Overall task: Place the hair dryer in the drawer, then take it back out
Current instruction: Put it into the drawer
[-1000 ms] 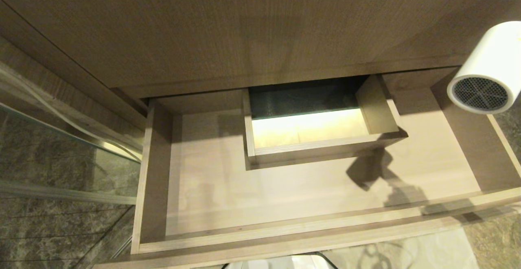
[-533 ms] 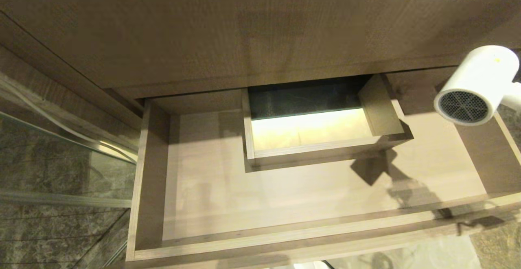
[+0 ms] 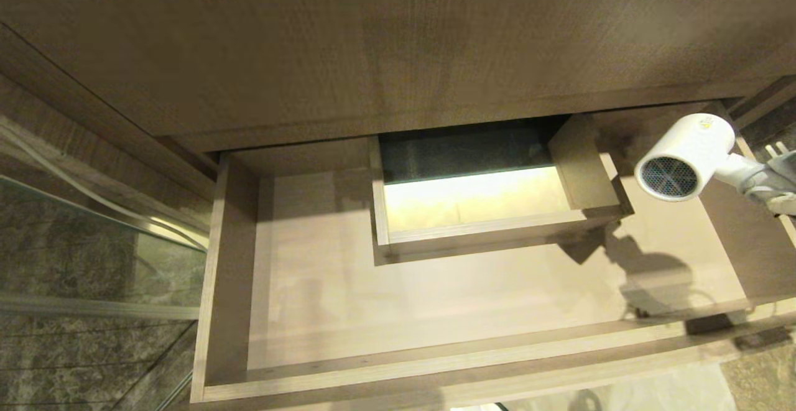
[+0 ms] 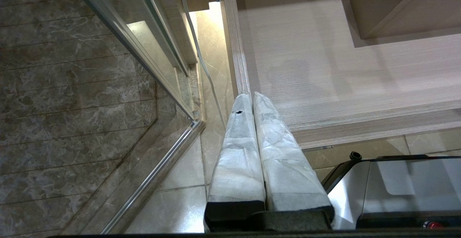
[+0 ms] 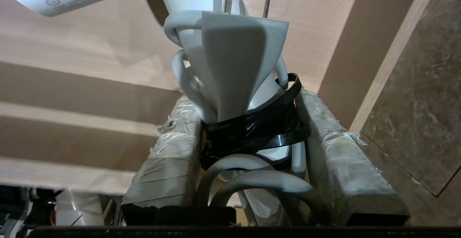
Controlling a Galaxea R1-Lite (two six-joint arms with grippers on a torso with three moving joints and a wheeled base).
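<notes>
I carry the hair dryer (image 3: 681, 156) over the open drawer's (image 3: 398, 367) right end, right gripper (image 5: 252, 137) clamping its cord-wrapped handle, left gripper (image 4: 252, 104) clenched empty; lowering it inside comes next.

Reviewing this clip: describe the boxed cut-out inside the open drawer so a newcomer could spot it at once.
Find the wide, shallow wood-grain drawer pulled out under the dark cabinet front. At the middle of its back edge stands the boxed cut-out, a raised rectangular wooden frame. Unlike the flat drawer floor around it, it is walled and brightly lit inside.
</notes>
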